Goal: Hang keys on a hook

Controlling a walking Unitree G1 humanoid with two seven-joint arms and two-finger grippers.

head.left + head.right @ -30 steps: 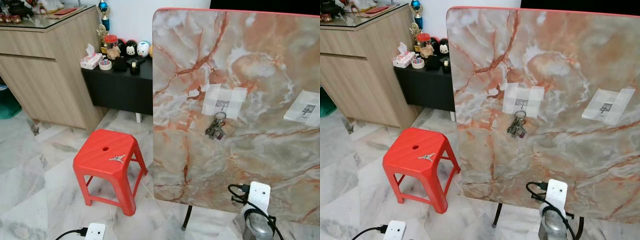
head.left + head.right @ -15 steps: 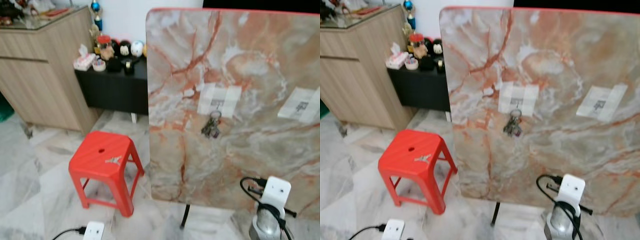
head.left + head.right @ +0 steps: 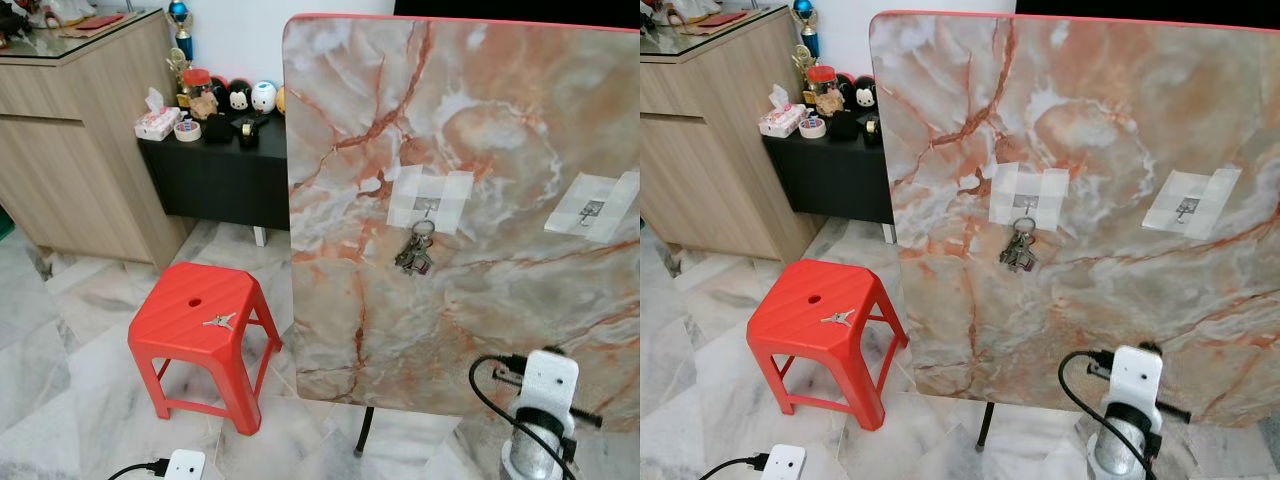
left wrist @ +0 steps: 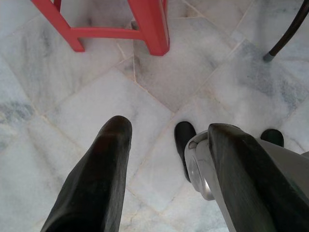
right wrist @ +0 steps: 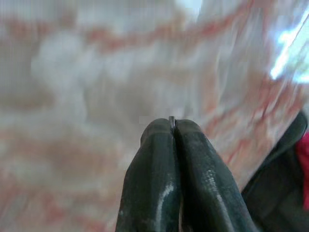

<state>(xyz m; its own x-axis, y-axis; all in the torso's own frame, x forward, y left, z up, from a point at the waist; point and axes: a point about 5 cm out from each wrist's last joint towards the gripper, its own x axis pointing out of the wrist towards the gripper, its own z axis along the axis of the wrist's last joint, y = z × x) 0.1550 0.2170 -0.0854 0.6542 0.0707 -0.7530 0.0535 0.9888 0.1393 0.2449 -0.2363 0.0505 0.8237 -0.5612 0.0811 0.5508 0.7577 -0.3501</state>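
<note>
On marble board (image 3: 480, 150): 2 hooks, 1 key bunch (image 3: 413, 254); 1 key (image 3: 219, 321) on stool (image 3: 195, 320); left end effector (image 4: 169, 140) wide, right end effector (image 5: 172, 126) closed.

Domestic interior, a lived-in home. Floor (image 3: 60, 330): polished white-grey marble tiles laid on the diagonal. Along the left wall, a light wood-grain cabinet (image 3: 80, 150) with a glass top carrying ornaments. Beside it a low black surface (image 3: 215, 175) crowded with household clutter: tissue box (image 3: 155, 122), tape roll (image 3: 187, 130), jar, small cartoon figurines (image 3: 238, 97), a trophy (image 3: 180, 25) behind. Red plastic stool (image 3: 200, 335) stands on the tiles near the cabinet. A marble-patterned panel (image 3: 470, 200) stands upright on thin black legs, with taped-on hooks. White camera with black cord sits on the robot's left wrist.
</note>
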